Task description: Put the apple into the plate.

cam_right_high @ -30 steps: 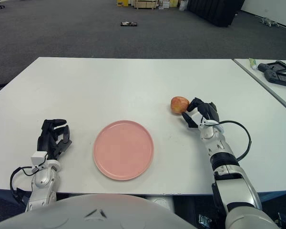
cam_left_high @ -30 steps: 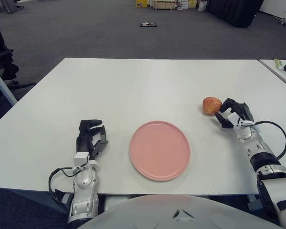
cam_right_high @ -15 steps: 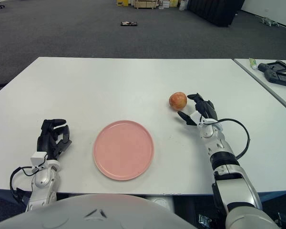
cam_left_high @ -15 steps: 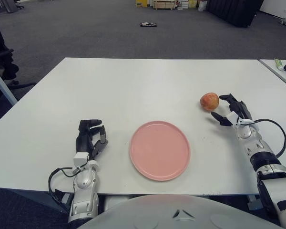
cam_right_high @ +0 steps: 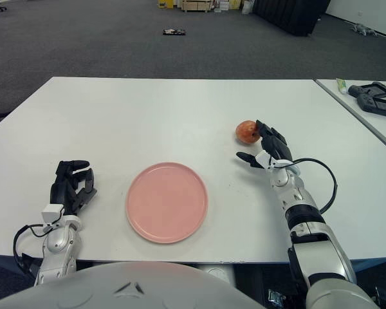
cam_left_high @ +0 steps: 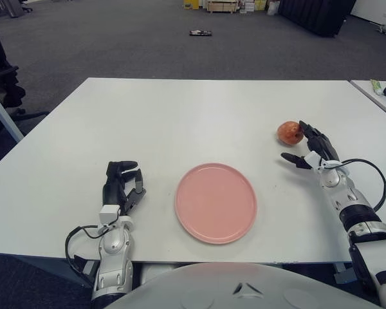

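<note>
A: Right hand (cam_left_high: 312, 149) pose?
B: Far right of the table (cam_left_high: 180, 122), forearm running up from the near edge. Fingers (cam_left_high: 309, 134) spread apart, upper ones at the apple's right side, thumb sticking out left below it. Not closed on anything — can't tell if the fingertips actually touch the fruit.

A: Apple?
B: The apple (cam_left_high: 289, 132) sits on the table, just beside those upper fingers, well apart from the plate.

A: Plate?
B: The plate (cam_left_high: 215, 203) is pink, round, flat on the table near the front edge, roughly centered between the two arms. Nothing on it.

A: Left hand?
B: The left hand (cam_left_high: 120, 183) is left of the plate, near the front edge, fingers curled together, gripping nothing.

A: Surface and room?
B: White table, bare apart from plate and apple. Second white table (cam_right_high: 367, 109) at the right with a dark device (cam_right_high: 376, 98) and a small green-tipped tube (cam_right_high: 341, 85) on it. Grey carpet (cam_left_high: 116, 38) behind — a dark flat object (cam_left_high: 200, 33) lying on it, boxes (cam_left_high: 219, 6) along the far wall, office chair (cam_left_high: 1, 80) at the left edge.
</note>
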